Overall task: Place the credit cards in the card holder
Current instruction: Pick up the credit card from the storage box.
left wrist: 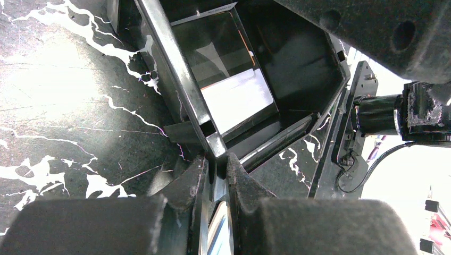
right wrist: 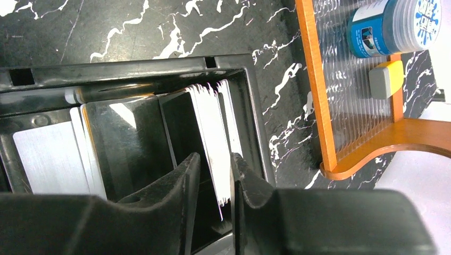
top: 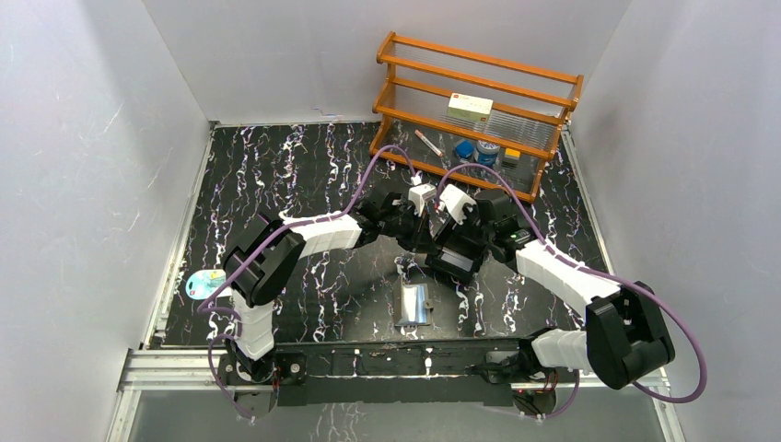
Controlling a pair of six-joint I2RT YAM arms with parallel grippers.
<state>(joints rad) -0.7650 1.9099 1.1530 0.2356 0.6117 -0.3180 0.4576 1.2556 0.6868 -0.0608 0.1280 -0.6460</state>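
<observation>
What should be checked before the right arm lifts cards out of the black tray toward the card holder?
1. Left gripper clamps the black tray by its rim: ok.
2. Right gripper straddles the upright cards in the tray: ok.
3. Right grip closed firmly on them: not yet.
4. Only one card between the fingers: not ok, several sit there.
5. Card holder lies uncovered on the table, shiny side up: ok.
</observation>
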